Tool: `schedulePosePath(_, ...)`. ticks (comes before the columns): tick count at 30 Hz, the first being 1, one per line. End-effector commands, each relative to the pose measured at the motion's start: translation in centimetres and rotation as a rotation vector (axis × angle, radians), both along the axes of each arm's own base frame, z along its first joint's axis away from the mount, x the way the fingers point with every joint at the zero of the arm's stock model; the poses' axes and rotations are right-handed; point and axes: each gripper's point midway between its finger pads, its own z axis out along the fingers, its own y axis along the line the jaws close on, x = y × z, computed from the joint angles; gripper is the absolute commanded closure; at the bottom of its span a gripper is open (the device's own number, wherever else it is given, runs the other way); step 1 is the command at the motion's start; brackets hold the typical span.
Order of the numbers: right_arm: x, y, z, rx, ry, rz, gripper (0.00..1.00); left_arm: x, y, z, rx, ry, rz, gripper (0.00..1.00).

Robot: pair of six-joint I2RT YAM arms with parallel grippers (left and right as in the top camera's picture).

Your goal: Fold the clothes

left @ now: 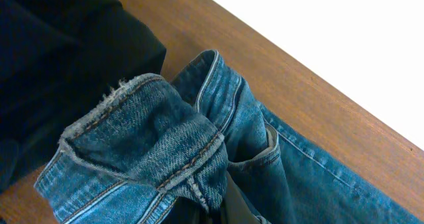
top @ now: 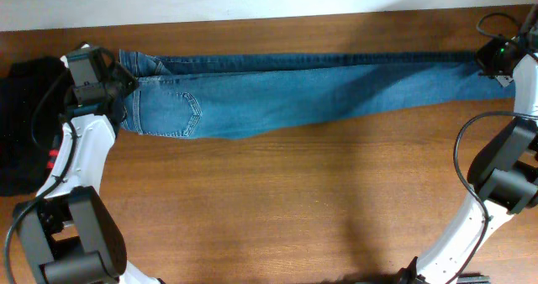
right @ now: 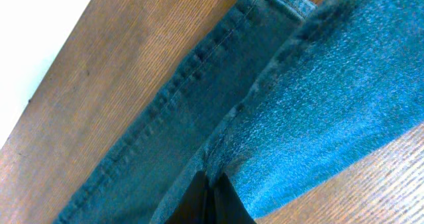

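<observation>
Pre-fold: jeans (top: pixel 319 86) stretching across tabletop (top: pixel 294 200); left end effector (top: pixel 126 86) clenching waistband (left: pixel 139 118), right end effector (top: pixel 496 65) clenching leg ends (top: pixel 471 70). Next, likely: releasing and regrasping both ends.

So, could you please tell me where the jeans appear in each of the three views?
Overhead: the jeans stretch across the upper part, waistband left, leg ends right.
Left wrist: their bunched waistband fills the lower middle.
Right wrist: the legs run diagonally, lower left to upper right.
Shared landmark: the wooden table beneath them.
</observation>
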Motion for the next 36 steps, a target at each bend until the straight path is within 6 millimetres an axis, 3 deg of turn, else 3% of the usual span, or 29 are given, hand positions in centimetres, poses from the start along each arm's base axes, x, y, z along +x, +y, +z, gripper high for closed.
schedulePosePath(1, 0.2, -2.3, 0.7, -0.094, -0.002, -0.041, 0.96, 0.6, 3.0, 1.7, 0.112, -0.034, 0.072, 0.99)
schedulePosePath(10, 2.0, -1.9, 1.1, -0.200, -0.013, -0.006, 0.96, 1.4, 3.1, 0.6, 0.119, -0.039, 0.068, 1.00)
schedulePosePath(22, 2.9, -1.8, -2.6, -0.185, 0.015, 0.006, 0.96, 2.1, 4.1, 0.1, 0.153, -0.056, 0.111, 1.00)
schedulePosePath(36, 5.5, -1.6, -1.8, -0.280, -0.057, 0.089, 0.96, 3.5, 4.4, -2.1, 0.160, -0.070, 0.108, 0.99)
